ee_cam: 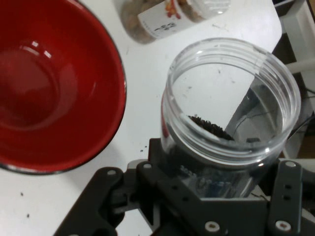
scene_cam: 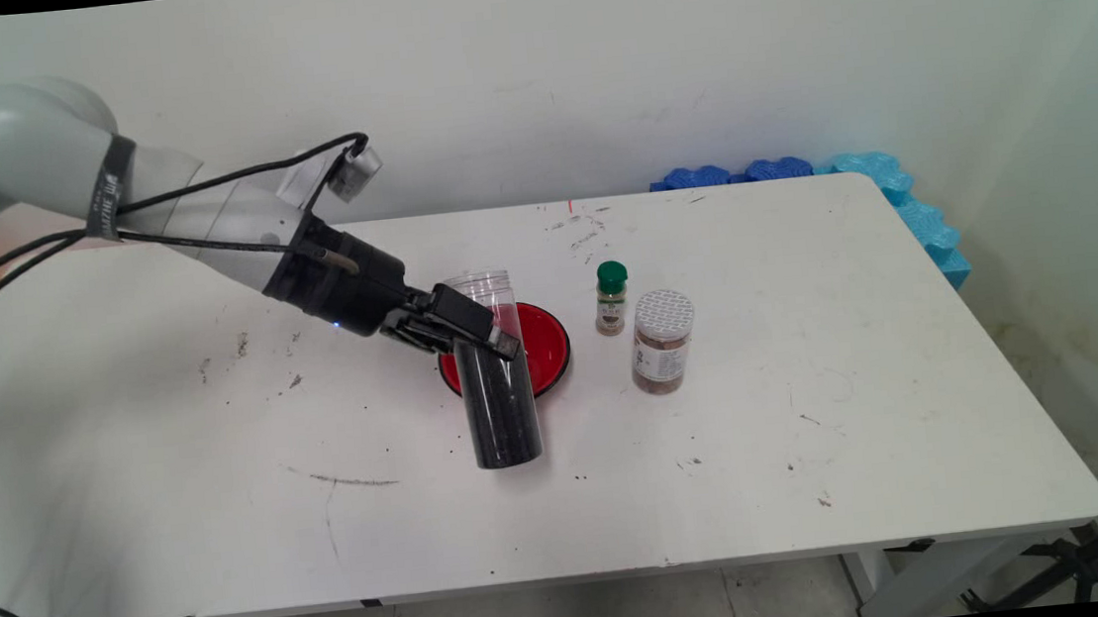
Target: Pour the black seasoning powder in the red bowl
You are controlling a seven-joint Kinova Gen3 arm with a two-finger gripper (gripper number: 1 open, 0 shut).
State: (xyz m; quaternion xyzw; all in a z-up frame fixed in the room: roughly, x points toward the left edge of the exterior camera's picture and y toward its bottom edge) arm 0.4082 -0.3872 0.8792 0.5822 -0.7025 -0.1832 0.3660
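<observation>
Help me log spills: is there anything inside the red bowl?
No. In the hand view the red bowl shows only its bare glossy inside, while the dark grains sit in the clear jar held by the gripper.

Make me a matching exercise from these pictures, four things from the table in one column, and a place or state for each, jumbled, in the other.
Things:
1. clear jar of dark grains
2. red bowl
3. small green-capped spice bottle
4. jar with white perforated lid

Places or states:
A. stands farthest right of the four
B. held in the claw, lid off
C. empty, right behind the held jar
D. upright between the bowl and the white-lidded jar

Pairs: 1-B, 2-C, 3-D, 4-A
</observation>
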